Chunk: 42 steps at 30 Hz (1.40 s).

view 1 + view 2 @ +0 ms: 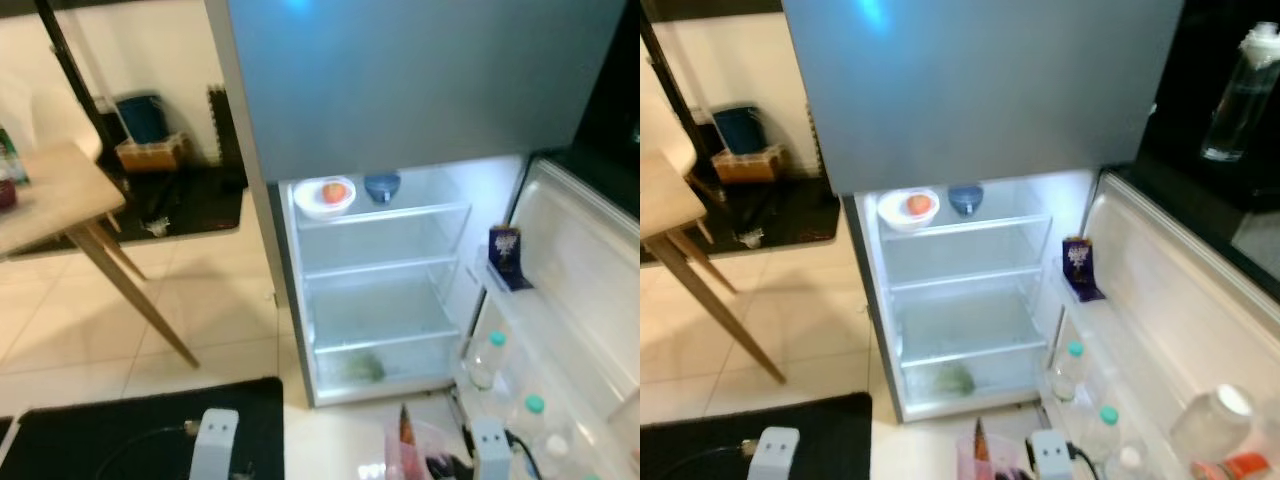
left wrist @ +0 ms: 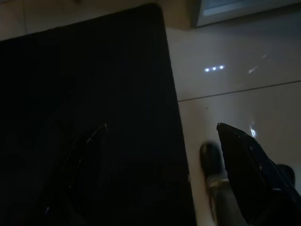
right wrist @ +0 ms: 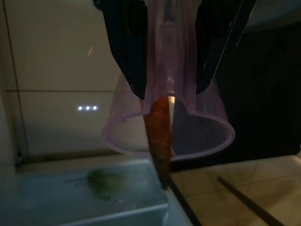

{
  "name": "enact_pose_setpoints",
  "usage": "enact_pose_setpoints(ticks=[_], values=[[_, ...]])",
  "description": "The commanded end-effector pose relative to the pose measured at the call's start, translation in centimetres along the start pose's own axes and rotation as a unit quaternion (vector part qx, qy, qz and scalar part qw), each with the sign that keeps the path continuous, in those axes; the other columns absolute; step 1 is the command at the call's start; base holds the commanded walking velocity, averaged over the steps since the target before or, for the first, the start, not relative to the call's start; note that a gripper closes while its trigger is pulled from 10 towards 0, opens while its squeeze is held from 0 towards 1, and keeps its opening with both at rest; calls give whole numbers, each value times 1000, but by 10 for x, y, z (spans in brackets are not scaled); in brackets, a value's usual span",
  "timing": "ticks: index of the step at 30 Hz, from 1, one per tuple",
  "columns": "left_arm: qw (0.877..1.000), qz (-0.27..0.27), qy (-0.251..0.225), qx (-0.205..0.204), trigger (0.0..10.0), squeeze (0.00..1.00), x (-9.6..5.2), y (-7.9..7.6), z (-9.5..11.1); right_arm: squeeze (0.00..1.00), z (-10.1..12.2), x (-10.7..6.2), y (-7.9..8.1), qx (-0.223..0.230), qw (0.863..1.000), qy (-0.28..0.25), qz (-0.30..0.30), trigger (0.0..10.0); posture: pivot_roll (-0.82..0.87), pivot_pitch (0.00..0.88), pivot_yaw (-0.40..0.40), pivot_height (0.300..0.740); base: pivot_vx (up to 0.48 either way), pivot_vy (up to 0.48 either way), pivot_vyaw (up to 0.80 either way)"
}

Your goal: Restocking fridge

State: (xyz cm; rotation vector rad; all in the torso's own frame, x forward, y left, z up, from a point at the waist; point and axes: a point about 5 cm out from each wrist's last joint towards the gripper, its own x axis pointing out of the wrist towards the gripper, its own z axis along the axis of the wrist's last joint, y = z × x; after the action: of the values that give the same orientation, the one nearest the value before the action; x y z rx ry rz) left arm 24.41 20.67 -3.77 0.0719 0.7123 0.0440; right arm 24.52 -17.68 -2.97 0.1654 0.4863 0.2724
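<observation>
The fridge (image 1: 400, 90) stands in front of me with its lower door (image 1: 585, 260) swung open to the right. On the top shelf sit a white bowl (image 1: 324, 197) holding a reddish fruit and a blue mug (image 1: 382, 186). Something green (image 1: 364, 367) lies at the bottom. My right gripper (image 3: 171, 89) is shut on a clear pink cup (image 3: 169, 127) with a carrot (image 3: 160, 141) standing in it, low in front of the fridge (image 1: 420, 450). My left gripper (image 2: 164, 155) hangs open over a black mat (image 2: 84, 94), nothing between its fingers.
The door racks hold a dark blue carton (image 1: 505, 250) and several bottles (image 1: 485, 360). A wooden table (image 1: 60, 190) with slanted legs stands to the left, and a blue bin (image 1: 140, 115) sits behind it. A black mat (image 1: 120, 430) lies at my feet.
</observation>
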Motion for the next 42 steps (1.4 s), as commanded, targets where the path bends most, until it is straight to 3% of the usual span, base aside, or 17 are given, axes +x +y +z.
enact_pose_setpoints(ticks=[1, 22, 42], values=[[1000, 6, 12, -2, 10000, 0, -1, 4, -4, 0, -3, -1, 2, 1, 1000, 4, 1, 10000, -39, 131, 29, 740, 0, 0, 0], [1000, 14, 3, 1, 10000, 0, -1, 5, -1, 0, -1, 1, 1, -4, 1000, 8, 2, 10000, -29, 130, 18, 740, 0, 0, 0], [1000, 10, -2, 5, 10000, 0, 0, 1, 1, 0, -3, 0, -4, -15, 999, 19, -36, 10000, -33, 122, 21, 740, 0, 0, 0]])
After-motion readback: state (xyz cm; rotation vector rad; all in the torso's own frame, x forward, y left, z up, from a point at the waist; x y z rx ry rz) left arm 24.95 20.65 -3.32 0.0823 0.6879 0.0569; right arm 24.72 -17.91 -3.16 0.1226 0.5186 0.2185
